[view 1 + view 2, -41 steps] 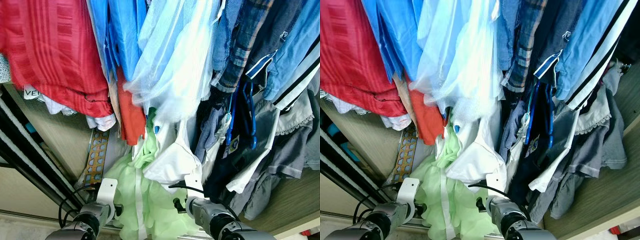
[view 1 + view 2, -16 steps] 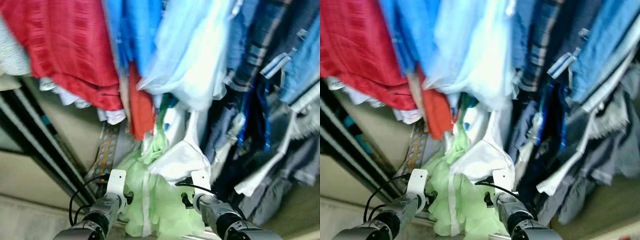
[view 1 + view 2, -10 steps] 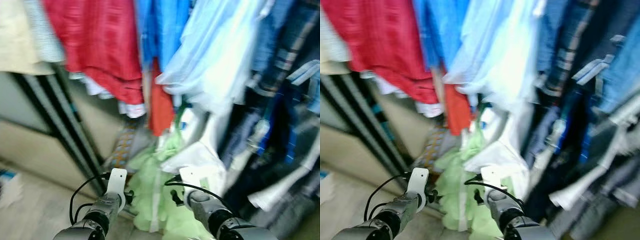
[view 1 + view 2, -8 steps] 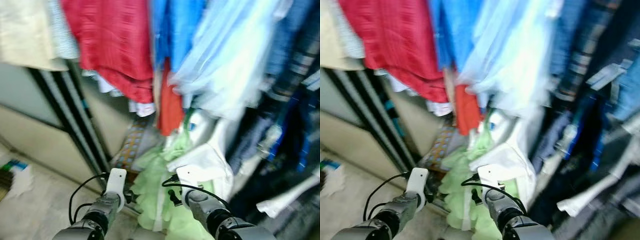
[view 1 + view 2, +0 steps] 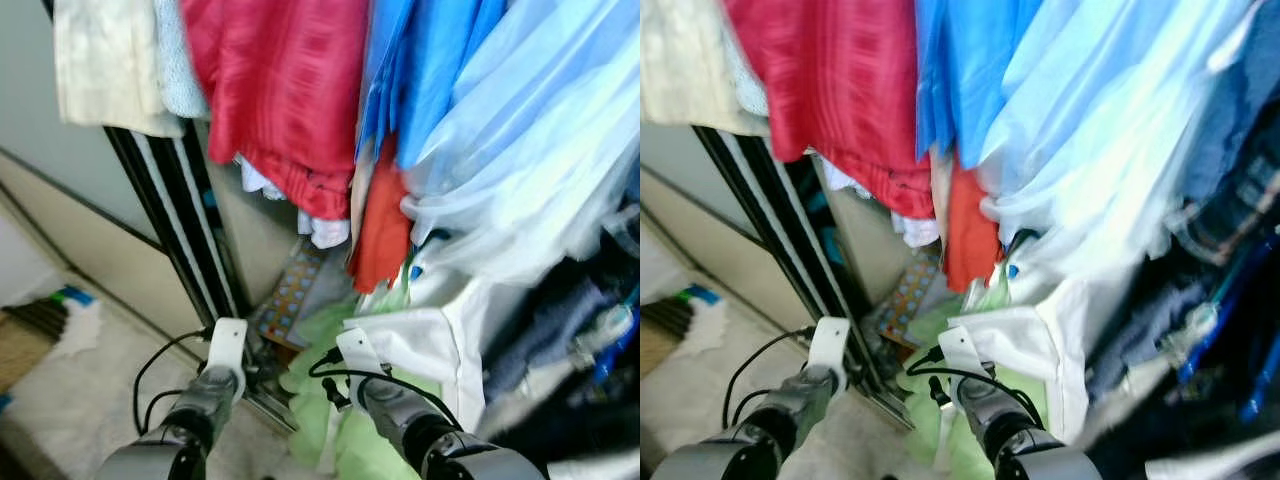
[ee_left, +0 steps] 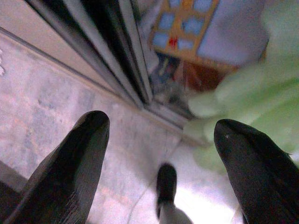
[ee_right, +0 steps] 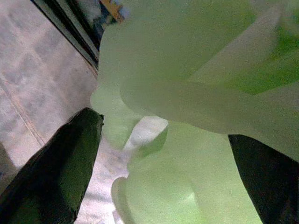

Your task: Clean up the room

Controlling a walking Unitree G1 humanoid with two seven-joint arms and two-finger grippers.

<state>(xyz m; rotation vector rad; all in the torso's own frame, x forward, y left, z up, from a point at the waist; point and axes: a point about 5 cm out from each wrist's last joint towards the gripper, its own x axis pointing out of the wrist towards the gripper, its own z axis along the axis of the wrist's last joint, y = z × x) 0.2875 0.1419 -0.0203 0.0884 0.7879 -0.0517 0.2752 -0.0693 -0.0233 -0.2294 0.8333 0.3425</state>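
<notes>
Left gripper (image 6: 159,135) is hanging with its two black fingers (image 6: 70,168) spread wide, nothing between them, pointing down at the pale floor (image 6: 56,107) just in front of the dark sliding-door track (image 6: 117,60) of the wardrobe. Right gripper (image 7: 163,154) is likewise standing with fingers (image 7: 56,163) parted; the light green garment (image 7: 187,93) is lying in front of and between them, but whether the pads are touching the cloth cannot be told. In the head views both silver arms are entering at 6 o'clock, the left wrist (image 5: 222,360) over the floor beside the track, the right wrist (image 5: 365,375) against the green fabric (image 5: 330,400). From the right wrist outward: a white garment (image 5: 420,340) is draping just at 1 o'clock of it, over the green one. A patterned orange-and-blue sheet (image 5: 290,295) is leaning inside the wardrobe at 11 o'clock of the right wrist. Above, hanging clothes are crowding the frame: an orange-red piece (image 5: 382,235) at 12 o'clock, a red garment (image 5: 280,90) at 11 o'clock, bright blue shirts (image 5: 420,70) beside it, a sheer pale blue garment (image 5: 530,160) at 1 to 2 o'clock, a cream cloth (image 5: 100,60) at 10 o'clock. Dark blue clothes (image 5: 1200,320) are hanging at 3 o'clock. A small pile with white and green items (image 5: 60,315) is lying on the floor at 9 o'clock, too blurred to identify.
</notes>
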